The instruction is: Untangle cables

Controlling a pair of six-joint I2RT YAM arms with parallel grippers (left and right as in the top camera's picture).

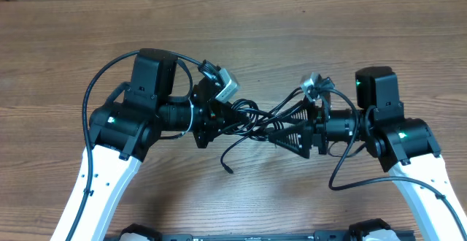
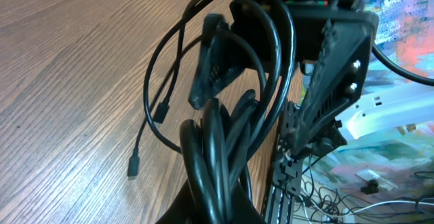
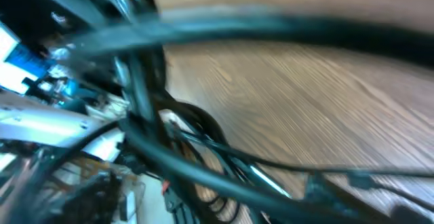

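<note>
The cables (image 1: pixel 252 120) are a knot of thin black cords hanging between my two grippers over the wooden table (image 1: pixel 233 29). My left gripper (image 1: pixel 221 117) is shut on the bundle, and the left wrist view shows the cords (image 2: pixel 217 149) rising out of its jaws (image 2: pixel 220 200). My right gripper (image 1: pixel 283 133) faces it, open. Its two fingers (image 2: pixel 211 64) stand wide apart with loops running between them. One loose end (image 1: pixel 229 169) dangles to the table, and two small plugs (image 2: pixel 133 164) show there. The right wrist view is blurred, with cords (image 3: pixel 271 30) crossing close to the lens.
Both arms meet near the middle of the table, gripper fingers almost touching. The table's front edge carries a black rail (image 1: pixel 255 235). Past that edge lie a white power strip (image 2: pixel 386 108) and loose wires on the floor. Thicker black arm wiring (image 1: pixel 98 88) loops beside the left arm.
</note>
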